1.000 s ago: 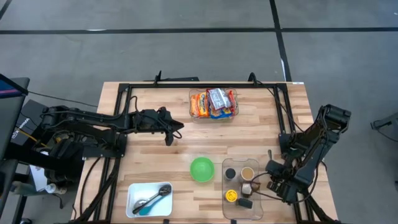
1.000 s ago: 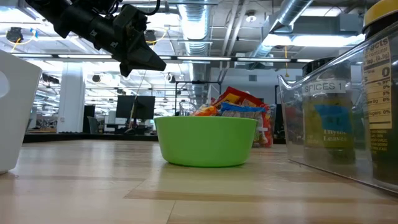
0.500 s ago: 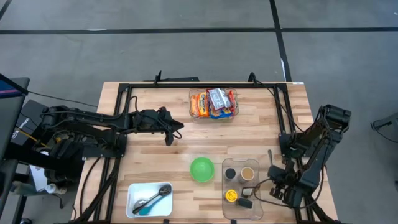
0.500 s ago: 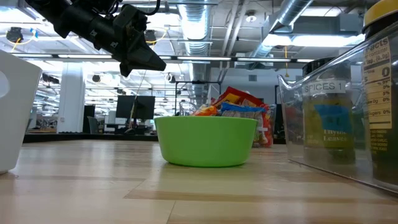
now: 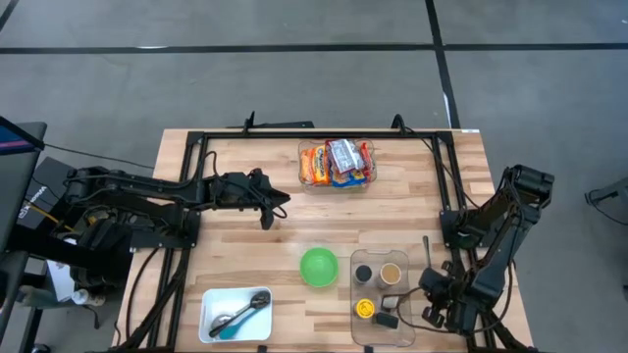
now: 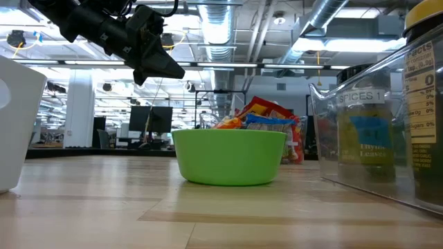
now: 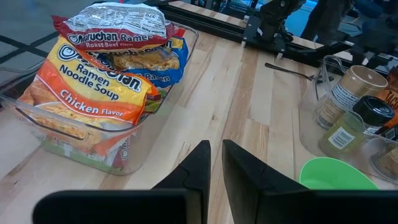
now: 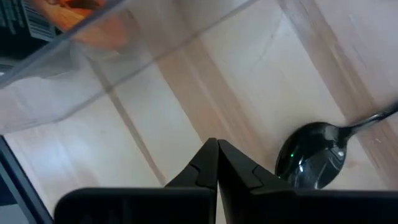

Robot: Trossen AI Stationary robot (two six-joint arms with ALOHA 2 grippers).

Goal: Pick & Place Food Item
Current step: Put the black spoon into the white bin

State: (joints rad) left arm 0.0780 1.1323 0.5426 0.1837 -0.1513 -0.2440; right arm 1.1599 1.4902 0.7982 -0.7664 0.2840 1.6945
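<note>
Wooden table (image 5: 245, 255), black frame along its edges.

Item 1: clear container (image 5: 336, 183) at the table's far middle, holding ramen noodle packets (image 7: 93, 81); readable labels include "Chicken Flavor" and "Roast Beef." Packets lie stacked and tilted, none lifted out.

Item 2: green bowl (image 5: 318, 267), near centre, just beside the spice bin; looks empty from above.

Item 3: clear spice bin (image 5: 383, 294), marked "SPICES 1" in the low view, holding several jars and bottles.

Item 4: white tub (image 5: 235, 314) at the near left, with 1 dark spoon (image 5: 237, 316) and a teal-handled utensil inside.

Item 5: loose spoon (image 8: 317, 158) on bare wood by the right gripper.

Left gripper (image 5: 280, 203): raised above the table, between the ramen container and the bowl, fingers (image 7: 196, 168) drawn nearly together with a narrow slit, holding nothing.

Right gripper (image 8: 216, 163): low at the near right edge beside the spice bin, fingers pressed fully together, empty.
</note>
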